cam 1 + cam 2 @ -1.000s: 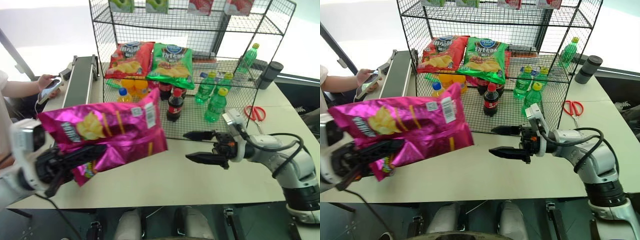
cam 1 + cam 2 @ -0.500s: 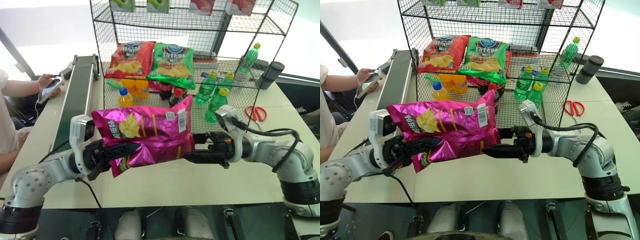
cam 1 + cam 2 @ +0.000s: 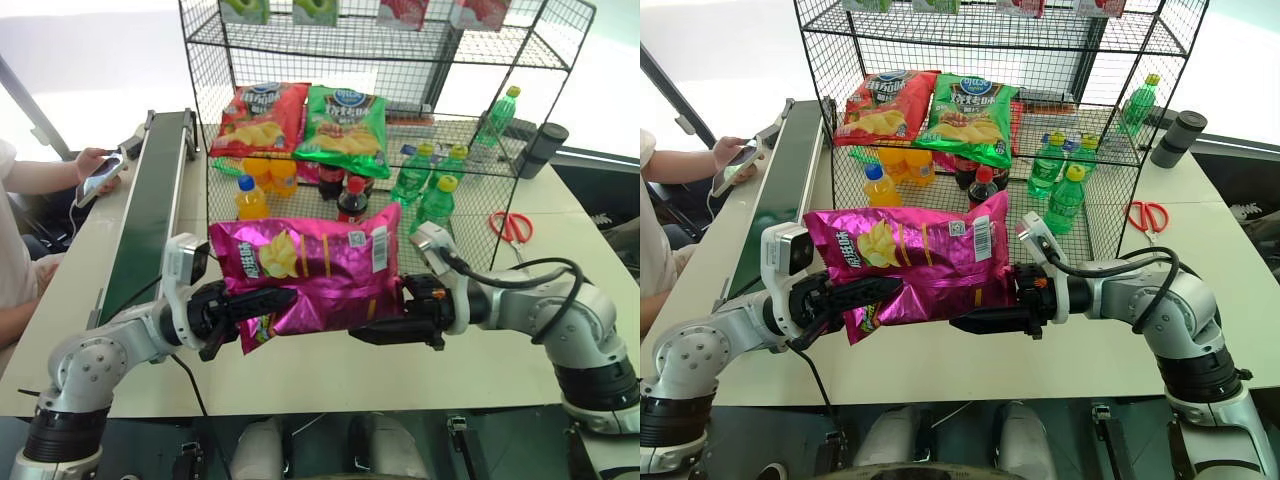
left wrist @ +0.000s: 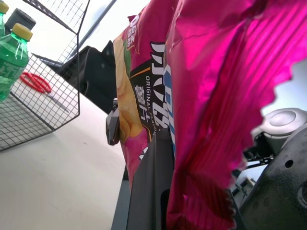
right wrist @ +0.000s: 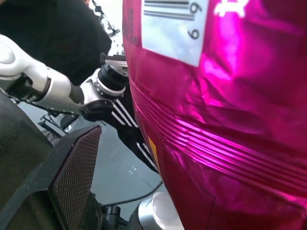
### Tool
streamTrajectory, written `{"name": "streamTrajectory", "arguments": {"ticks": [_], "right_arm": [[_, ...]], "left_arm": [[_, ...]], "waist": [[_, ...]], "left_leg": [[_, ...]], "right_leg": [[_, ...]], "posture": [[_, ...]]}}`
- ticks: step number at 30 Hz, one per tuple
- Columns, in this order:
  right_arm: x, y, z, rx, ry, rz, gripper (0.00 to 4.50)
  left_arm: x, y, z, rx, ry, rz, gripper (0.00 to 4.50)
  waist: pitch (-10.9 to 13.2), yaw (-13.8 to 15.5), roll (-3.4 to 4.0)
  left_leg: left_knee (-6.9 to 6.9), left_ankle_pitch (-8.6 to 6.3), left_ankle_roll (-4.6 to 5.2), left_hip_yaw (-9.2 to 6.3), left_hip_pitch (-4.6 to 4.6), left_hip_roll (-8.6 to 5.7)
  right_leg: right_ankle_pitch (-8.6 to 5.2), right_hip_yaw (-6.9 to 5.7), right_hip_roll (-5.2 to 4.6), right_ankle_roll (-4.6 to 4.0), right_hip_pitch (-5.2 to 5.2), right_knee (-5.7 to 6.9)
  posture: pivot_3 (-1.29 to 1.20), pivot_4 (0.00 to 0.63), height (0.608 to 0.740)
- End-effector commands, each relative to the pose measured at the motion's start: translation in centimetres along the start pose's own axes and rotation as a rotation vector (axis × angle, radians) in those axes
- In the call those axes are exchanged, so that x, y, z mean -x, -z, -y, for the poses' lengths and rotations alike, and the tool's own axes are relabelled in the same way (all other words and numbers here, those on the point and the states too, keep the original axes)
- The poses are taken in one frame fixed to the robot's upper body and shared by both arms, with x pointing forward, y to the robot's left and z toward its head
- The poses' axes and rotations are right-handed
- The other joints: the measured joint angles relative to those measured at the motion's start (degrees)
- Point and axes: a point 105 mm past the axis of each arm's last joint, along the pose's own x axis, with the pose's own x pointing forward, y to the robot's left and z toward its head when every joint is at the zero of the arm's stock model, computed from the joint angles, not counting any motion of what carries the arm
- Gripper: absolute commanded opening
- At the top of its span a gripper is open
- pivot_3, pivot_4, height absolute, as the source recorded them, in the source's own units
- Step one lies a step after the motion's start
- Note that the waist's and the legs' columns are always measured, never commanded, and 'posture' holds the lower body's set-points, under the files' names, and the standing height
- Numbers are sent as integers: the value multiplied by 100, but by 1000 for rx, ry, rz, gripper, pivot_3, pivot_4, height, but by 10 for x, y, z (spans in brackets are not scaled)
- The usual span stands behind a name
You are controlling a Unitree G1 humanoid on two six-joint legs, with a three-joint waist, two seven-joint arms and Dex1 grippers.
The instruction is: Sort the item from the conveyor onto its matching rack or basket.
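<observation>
The item, a magenta-pink crisp bag (image 3: 310,275), hangs lengthwise above the table's front, between my two grippers. My left gripper (image 3: 262,300) is shut on the bag's left end; the crinkled foil (image 4: 216,96) runs along its black finger (image 4: 148,191). My right gripper (image 3: 365,318) is open at the bag's right end, its lower finger under the bag and its upper finger hidden behind it. One pad (image 5: 72,172) stands apart from the foil (image 5: 216,120). The dark green conveyor (image 3: 150,220) runs along the left. The black wire rack (image 3: 400,60) stands behind.
A red crisp bag (image 3: 260,118) and a green one (image 3: 345,125) lie on the rack's middle tier, with bottles (image 3: 430,205) below. Red scissors (image 3: 510,225) and a dark cup (image 3: 540,148) sit at the right. A person's hand with a phone (image 3: 95,175) is left of the conveyor.
My left gripper has carried the bag right and down and brought it level. The right gripper has shifted slightly left, and the bag's right end now sits between its fingers.
</observation>
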Motion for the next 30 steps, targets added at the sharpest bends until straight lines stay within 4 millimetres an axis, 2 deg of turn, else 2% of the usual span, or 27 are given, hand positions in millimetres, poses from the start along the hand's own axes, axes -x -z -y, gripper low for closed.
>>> {"name": "streamTrajectory", "arguments": {"ticks": [1, 4, 6, 7, 8, 9, 12, 13, 14, 15, 16, 17, 19, 22, 27, 30], "right_arm": [[1, -6, -2, 28, -14, 9, 3185], [2, -5, -1, 27, -8, 3, 1768], [5, -4, 3, 38, 18, -3, 748], [7, -3, 4, 47, 31, -4, 323], [8, -3, 5, 53, 39, -5, 149], [12, -4, 8, 68, 64, 2, 150], [25, -5, 15, 133, 159, 12, 150], [27, -5, 16, 148, 177, 13, 150], [32, -4, 15, 157, 198, 16, 150], [38, -3, 15, 184, 237, 11, 150], [45, -3, 12, 201, 266, 17, 150], [52, -4, 9, 215, 293, 31, 150], [63, -14, 6, 287, 362, 86, 150], [91, -51, -2, 508, 548, 337, 150], [113, -69, -22, 679, 733, 485, 150], [128, -91, -24, 801, 858, 544, 150]], "left_arm": [[2, -6, 7, -51, 15, -1, 0], [4, -7, 6, -41, 15, 10, 0], [8, -12, -3, -46, -44, 31, 0], [9, -13, -5, -35, -50, 39, 275], [10, -14, -6, -26, -50, 44, 582], [11, -15, -7, -44, -62, 43, 859], [17, -9, -9, -69, -98, 8, 2180], [18, -8, -9, -74, -107, -1, 2807], [21, -6, -11, -83, -123, -2, 3319], [22, -4, -13, -107, -145, -14, 3587], [24, -3, -16, -130, -163, -21, 4220], [25, -3, -19, -160, -183, -22, 4482], [26, -4, -25, -222, -214, -15, 4500], [24, -12, -40, -387, -300, 14, 4500], [4, -16, -47, -442, -274, 78, 4500], [-10, -17, -46, -472, -239, 106, 4500]], "waist": [[0, 0, 0], [0, 0, 0], [0, 0, 0], [0, 0, 0], [0, 0, 0], [1, -2, -1], [1, 4, -1], [1, 4, -1], [1, 3, -1], [1, 11, 0], [1, 17, 0], [2, 22, 0], [2, 19, -1], [2, 5, -1], [2, 22, 0], [2, -4, 0]], "left_leg": [[0, 0, 0, 0, 0, 0], [0, 0, 0, 0, -1, 0], [0, 0, 0, -1, -1, 1], [0, 0, 0, -1, 0, 1], [0, 0, 0, -1, 0, 1], [0, 0, 0, -1, -1, 0], [0, -1, 1, -1, -2, 0], [-1, -1, 2, 0, -3, 0], [-3, -1, 2, 0, -4, 0], [-3, -1, 2, 0, -6, 0], [-3, -2, 3, 0, -7, 0], [-3, -2, 3, 1, -7, -1], [-3, -2, 3, 0, -8, -1], [-3, -3, 3, 1, -5, 0], [-6, -3, 2, 1, -5, 2], [-4, -3, 3, 7, -5, 1]], "right_leg": [[0, 0, 0, 0, 0, 0], [0, 0, 0, 0, -1, 0], [0, 0, 0, 0, -1, 0], [0, 0, 0, 0, 0, 0], [0, 0, 0, 0, 0, 0], [0, 0, 0, 0, -1, 0], [0, 0, 0, 0, -2, -2], [0, -1, 0, 0, -2, -4], [0, -1, 0, 1, -2, -5], [0, -1, 0, 1, -4, -6], [-1, -1, -1, 1, -4, -7], [-1, -1, -1, 1, -4, -8], [-1, -2, -2, 1, -2, -10], [-1, -1, -3, 0, -2, -9], [0, -2, -1, 1, -1, -8], [1, 1, -2, 3, -2, -8]], "posture": [[0, 150, 740], [0, 150, 740], [0, 150, 740], [0, 150, 740], [0, 150, 740], [0, 150, 740], [0, 150, 740], [0, 150, 740], [0, 150, 740], [0, 150, 740], [0, 150, 740], [0, 150, 740], [0, 150, 740], [0, 150, 740], [0, 150, 740], [0, 150, 740]]}}
